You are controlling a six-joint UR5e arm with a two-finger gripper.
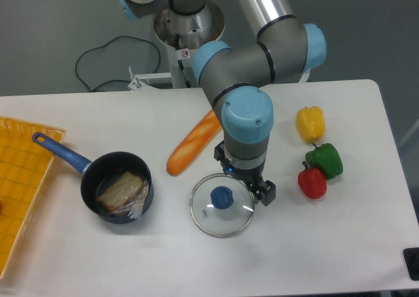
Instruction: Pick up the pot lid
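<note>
Hand (244,174) dark and angular, its two fingers apart, above the rim of one round, clear pot lid (208,220) with a blue knob (222,197), lying on the counter. Beyond, one smooth orange-brown loaf shape (190,148); to picture right, three glossy vegetable shapes: yellow (310,124), green (325,160), red (312,183). Picture left, one black pan (88,193), blue-handled, holding a brown piece (122,191). Counter (177,261) white, smooth; one orange-yellow slatted bin (21,156) alongside; dark backdrop, one looping cable (134,38).

The UR5e arm (219,68) bends down from the top of the view, its wrist (246,117) above the gripper (247,182), which points downward with its two fingers spread apart.
</note>
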